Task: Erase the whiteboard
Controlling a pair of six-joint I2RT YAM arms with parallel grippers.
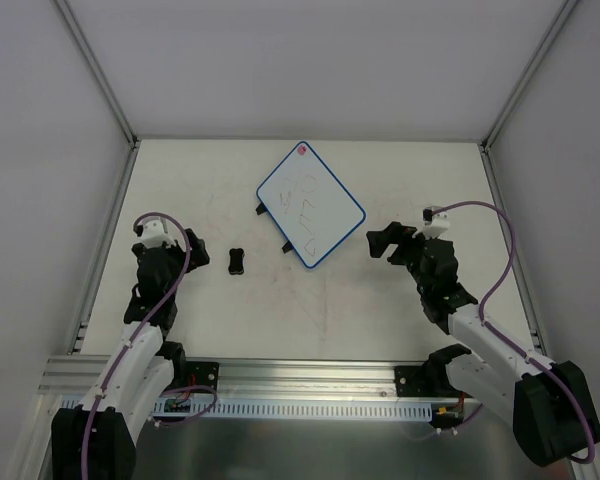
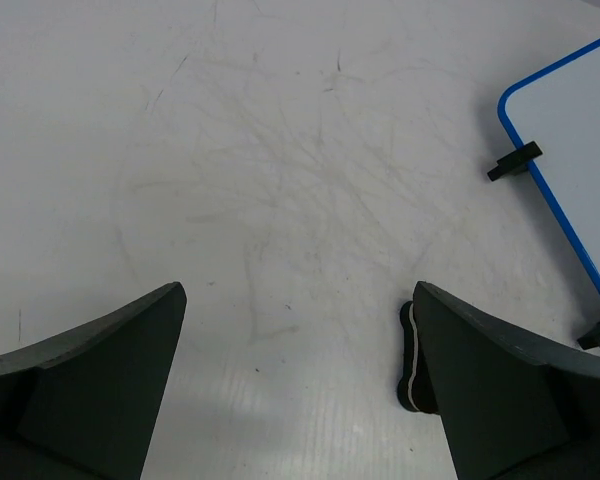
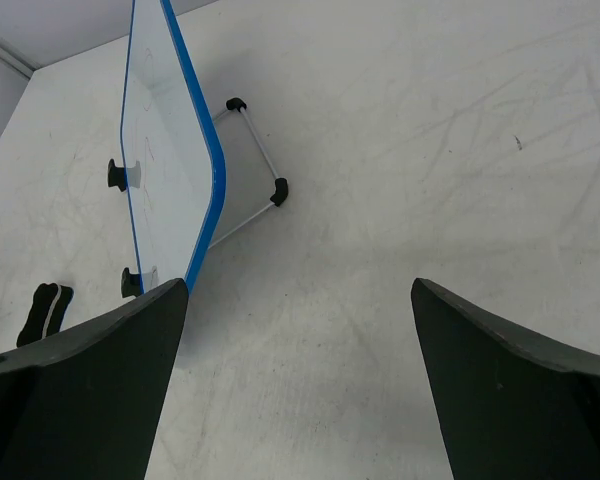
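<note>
Scuffed white surface (image 1: 230,180) is stretching under me; I am holding my left end effector (image 2: 298,292) and right end effector (image 3: 300,287) wide apart, gripping nothing. Near the left one a black eraser (image 1: 236,261) is lying; the whiteboard (image 1: 312,205) is standing propped between them, showing red scribbles I cannot read.

We see a small black bone-shaped eraser (image 1: 236,262) lying flat on the white table (image 1: 330,310), whose surface carries many faint scratches and smudges. A metal rail (image 1: 310,375) runs along its near edge, and grey walls (image 1: 30,150) stand around.
</note>
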